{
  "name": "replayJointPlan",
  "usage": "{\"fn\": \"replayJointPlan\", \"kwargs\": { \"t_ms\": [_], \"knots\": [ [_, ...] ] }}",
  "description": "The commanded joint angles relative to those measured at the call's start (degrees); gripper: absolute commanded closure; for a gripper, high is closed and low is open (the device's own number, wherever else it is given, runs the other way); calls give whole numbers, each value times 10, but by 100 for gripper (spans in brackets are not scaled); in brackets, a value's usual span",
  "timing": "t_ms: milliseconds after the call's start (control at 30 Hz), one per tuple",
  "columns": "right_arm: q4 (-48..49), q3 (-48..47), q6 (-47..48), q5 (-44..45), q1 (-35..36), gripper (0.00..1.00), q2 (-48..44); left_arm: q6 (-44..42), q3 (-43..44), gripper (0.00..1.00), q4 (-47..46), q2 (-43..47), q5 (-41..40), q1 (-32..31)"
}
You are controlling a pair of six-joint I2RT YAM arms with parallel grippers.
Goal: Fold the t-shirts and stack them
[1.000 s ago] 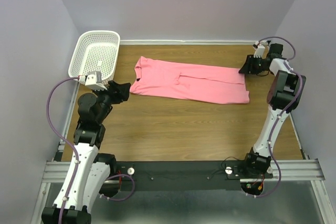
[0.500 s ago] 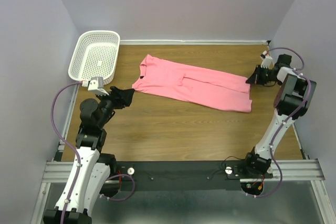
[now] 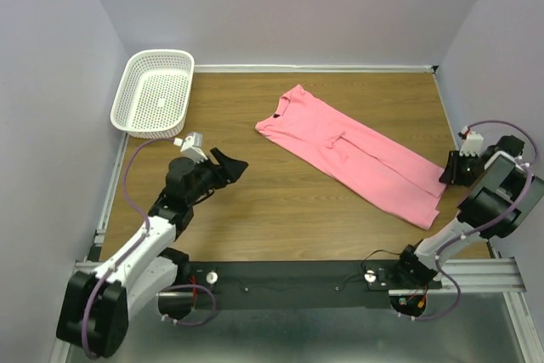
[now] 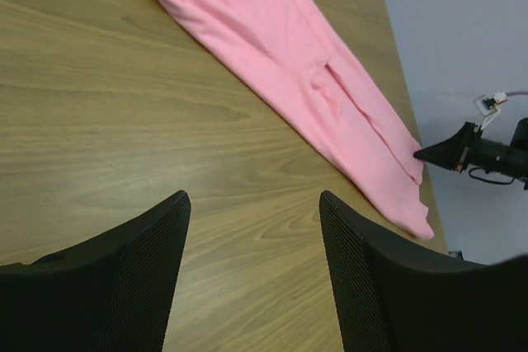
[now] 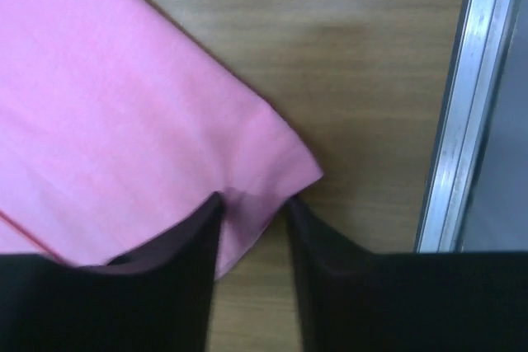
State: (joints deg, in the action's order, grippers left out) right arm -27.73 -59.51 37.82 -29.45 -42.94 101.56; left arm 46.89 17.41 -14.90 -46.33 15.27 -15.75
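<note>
One corner of the plain salmon-pink cloth t-shirt (image 3: 357, 155) is pinched between the black right fingers (image 5: 169, 286) at the lower right of the wooden tabletop (image 3: 255, 227), just beside its metal edge rail (image 5: 462, 96). The shirt looks already folded lengthwise into a long strip. It runs diagonally from that corner up to its round neck near the upper middle.

To do this step well, I judge the pull should be low and steady so the strip lies smooth. The left fingers (image 4: 124, 278) should take the neck end before any lift, so both ends rise level.

The right arm (image 3: 497, 201) has its elbow bent high and its wrist dropped to the hem. The left arm (image 3: 183, 184) reaches low over bare wood at lower left, its fingers spread apart, empty, and well short of the shirt. Farthest off, a white plastic mesh basket (image 3: 153, 95) sits in the upper-left corner.
</note>
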Motion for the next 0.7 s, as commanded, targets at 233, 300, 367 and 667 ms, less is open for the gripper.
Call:
{"fn": "replayJointPlan", "kwargs": {
  "t_ms": [233, 300, 367, 667],
  "knots": [
    [-25, -25, 94, 49, -1, 36, -62, 109, 237, 30, -101, -434, -148, -92],
    [-25, -34, 93, 39, 4, 35, -64, 115, 274, 32, -92, -483, -148, -93],
    [-27, -37, 93, 29, 14, 35, -67, 124, 333, 32, -58, -543, -178, -93],
    [-35, -22, 65, -39, 87, 34, -109, 107, 539, 40, 147, -709, -213, -90]
  ]
}}
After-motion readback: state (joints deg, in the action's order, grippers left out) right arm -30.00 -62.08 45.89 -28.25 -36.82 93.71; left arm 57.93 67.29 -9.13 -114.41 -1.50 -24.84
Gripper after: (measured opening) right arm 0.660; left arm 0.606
